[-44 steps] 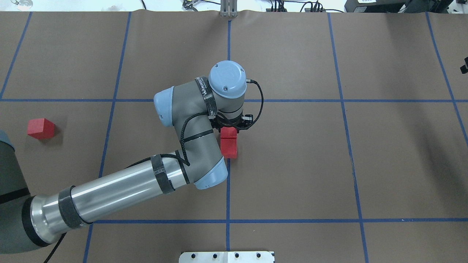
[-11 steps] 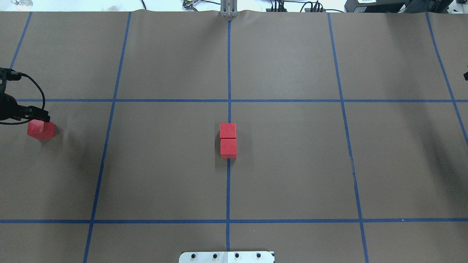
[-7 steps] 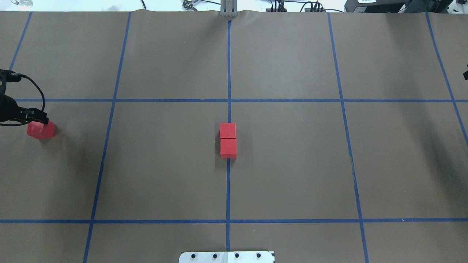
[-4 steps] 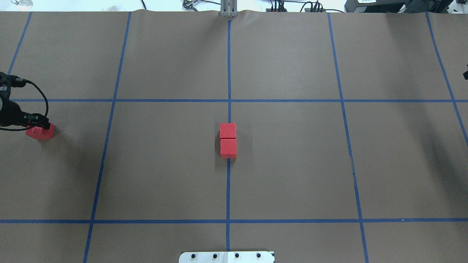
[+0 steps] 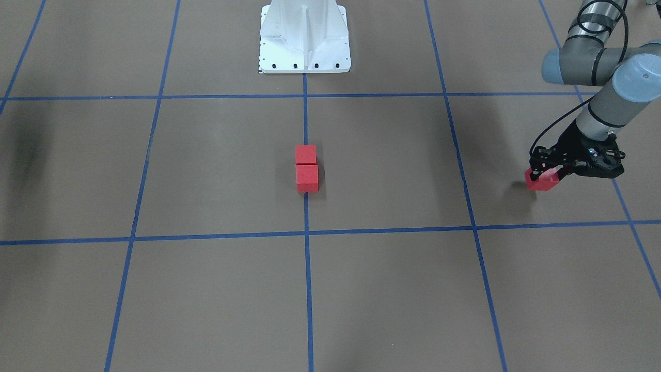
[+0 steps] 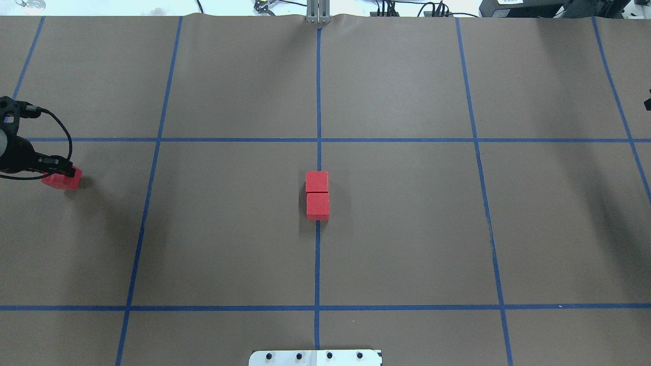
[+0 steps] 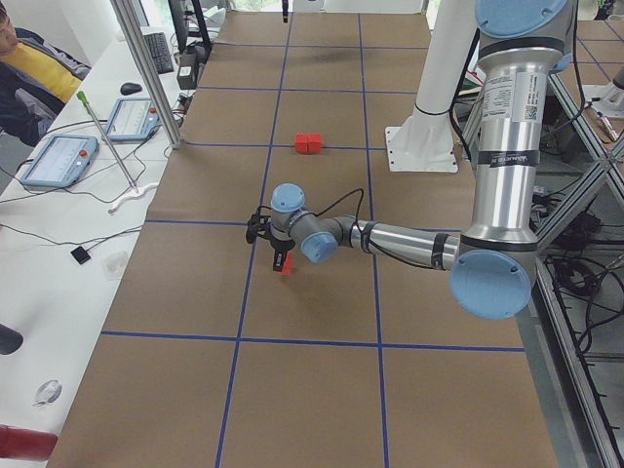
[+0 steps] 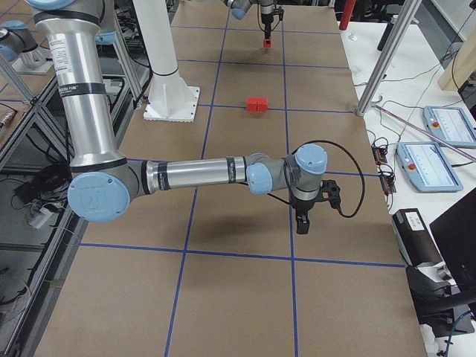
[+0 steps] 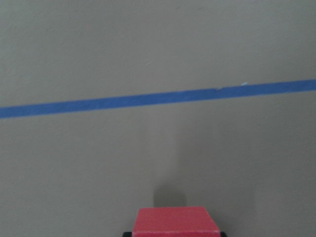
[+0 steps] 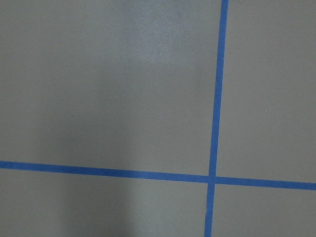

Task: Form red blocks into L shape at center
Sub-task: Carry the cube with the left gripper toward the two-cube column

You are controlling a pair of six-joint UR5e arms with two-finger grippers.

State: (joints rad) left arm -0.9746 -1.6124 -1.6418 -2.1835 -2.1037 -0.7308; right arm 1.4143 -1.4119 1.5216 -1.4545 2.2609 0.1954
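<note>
Two red blocks [image 6: 317, 181] [image 6: 318, 206] lie touching in a straight line on the blue tape at the center [image 6: 356, 203]; they also show in the front view [image 5: 305, 154] [image 5: 307, 177]. A third red block [image 6: 63, 183] [image 5: 542, 183] is at the table's far left, just above the surface, with my left gripper [image 6: 60, 175] [image 5: 542, 174] shut on it. In the left wrist view this block [image 9: 177, 221] sits at the bottom edge with its shadow beyond it. My right gripper [image 8: 301, 222] shows whole only in the exterior right view, hanging over bare table; I cannot tell its state.
The white robot base [image 5: 304, 46] stands at the table's near-robot edge. Blue tape lines [image 6: 478, 140] grid the brown surface. A side desk with tablets [image 7: 58, 161] and a seated person [image 7: 24, 58] runs along the far edge, behind metal posts [image 7: 146, 73].
The left arm left the center pair, went to the far-left block and lowered its gripper onto it. Now that block has shifted slightly right and come off the table.
</note>
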